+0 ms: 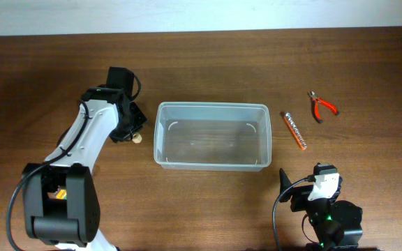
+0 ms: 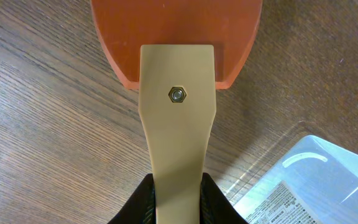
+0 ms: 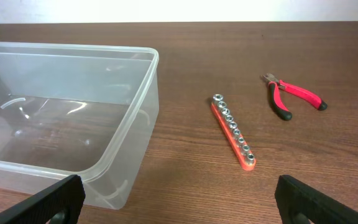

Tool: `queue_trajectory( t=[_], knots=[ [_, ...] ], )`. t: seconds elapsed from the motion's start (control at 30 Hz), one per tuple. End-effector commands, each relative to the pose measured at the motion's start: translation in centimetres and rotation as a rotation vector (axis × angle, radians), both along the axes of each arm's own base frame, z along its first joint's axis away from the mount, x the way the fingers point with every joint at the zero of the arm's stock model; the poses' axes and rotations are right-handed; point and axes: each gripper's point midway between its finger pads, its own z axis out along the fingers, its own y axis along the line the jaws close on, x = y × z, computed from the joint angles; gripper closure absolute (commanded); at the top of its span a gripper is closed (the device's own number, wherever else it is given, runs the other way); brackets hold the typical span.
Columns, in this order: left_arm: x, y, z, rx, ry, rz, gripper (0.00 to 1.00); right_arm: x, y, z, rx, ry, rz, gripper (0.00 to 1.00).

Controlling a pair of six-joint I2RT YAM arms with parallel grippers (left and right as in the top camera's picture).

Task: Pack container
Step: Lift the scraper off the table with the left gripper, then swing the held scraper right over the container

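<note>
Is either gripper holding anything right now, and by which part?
The left gripper grips an orange-bladed scraper by its tan handle; the right gripper is open and empty.

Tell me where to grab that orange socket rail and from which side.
Pinch the orange socket rail mid-length, across its narrow width, coming straight down: it lies flat on the table, long and thin, both long sides clear.

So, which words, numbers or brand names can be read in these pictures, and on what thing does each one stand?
Nothing can be quoted: no text is legible.
On the container, a label: lines of small print, too blurred to read.
On the scraper, socket rail and pliers: no marks visible.
</note>
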Motion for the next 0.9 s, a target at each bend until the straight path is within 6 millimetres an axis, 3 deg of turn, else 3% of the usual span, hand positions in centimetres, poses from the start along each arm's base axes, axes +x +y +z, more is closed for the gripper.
queue_trajectory(
  t=[0.0, 0.57, 0.87],
  knots=[
    [0.0, 0.4, 1.6, 0.017, -0.044, -0.013, 0.98, 0.0, 0.1, -0.1, 0.001, -0.002, 0.007, 0.01],
    [1.6, 0.3, 6.4, 0.052, -0.133, -0.164, 0.98, 0.0, 0.1, -0.1, 0.001, -0.002, 0.007, 0.01],
    [3.7, -1.0, 14.1, 0.066, -0.296, -0.334, 0.98, 0.0, 0.1, -0.1, 0.001, -0.003, 0.006, 0.01]
  ],
)
